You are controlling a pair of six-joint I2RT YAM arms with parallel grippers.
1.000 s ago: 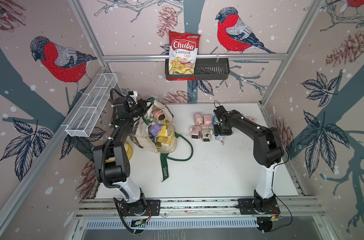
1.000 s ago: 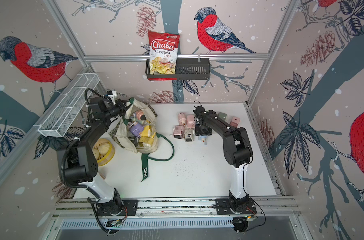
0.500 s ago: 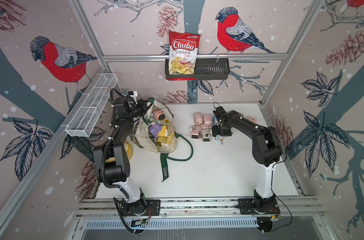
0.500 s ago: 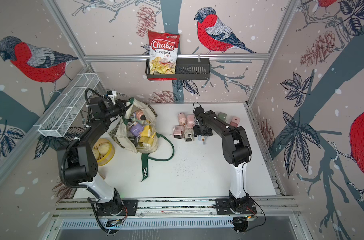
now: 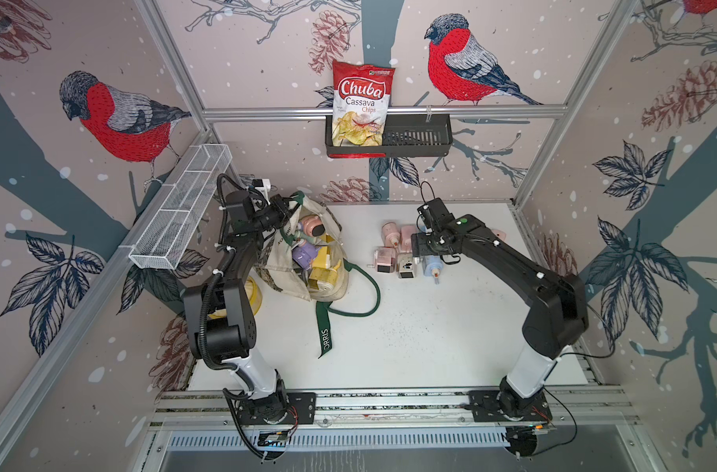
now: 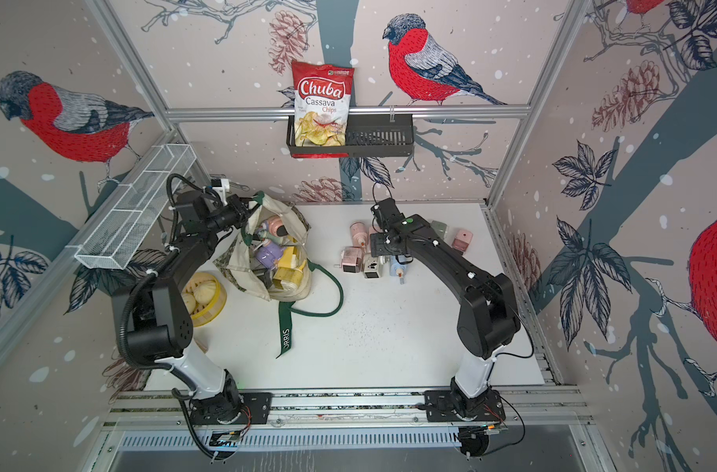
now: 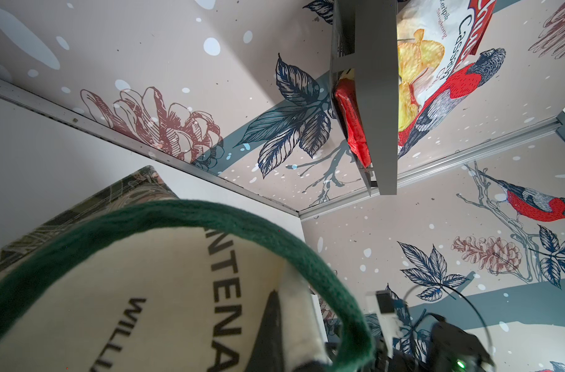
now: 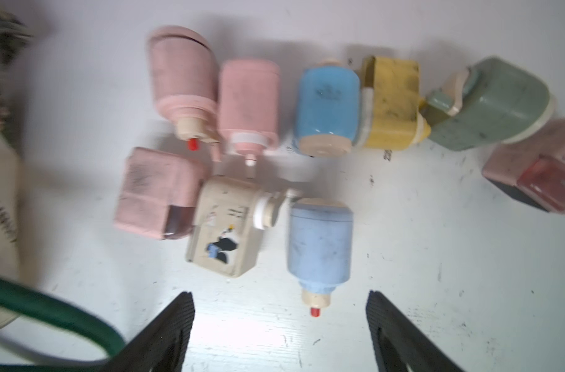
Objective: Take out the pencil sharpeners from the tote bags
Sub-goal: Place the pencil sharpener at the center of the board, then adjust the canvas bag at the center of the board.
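Worktop (image 5: 410, 339), front: green handle (image 5: 326, 335) of tote bag (image 5: 285, 271) lies loose, lettered strap toward front edge.
Tote bag on left arm's side, mouth open; purple sharpener (image 5: 303, 256) plus yellow and pink ones inside.
Left fingers (image 7: 270, 328) clamped on bag rim, holding it up.
Beside bag, on bare worktop: sharpeners in cluster, among them cream sharpener (image 8: 226, 232) and blue sharpener (image 8: 320, 244).
Right fingers (image 8: 175, 325) spread wide, empty, flanking blue sharpener's nozzle end, not touching.
Back wall: chips bag (image 5: 363, 102) in black basket (image 5: 418, 135).

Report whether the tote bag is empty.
Not empty: the tote bag gapes open, with a purple sharpener and yellow sharpeners inside.
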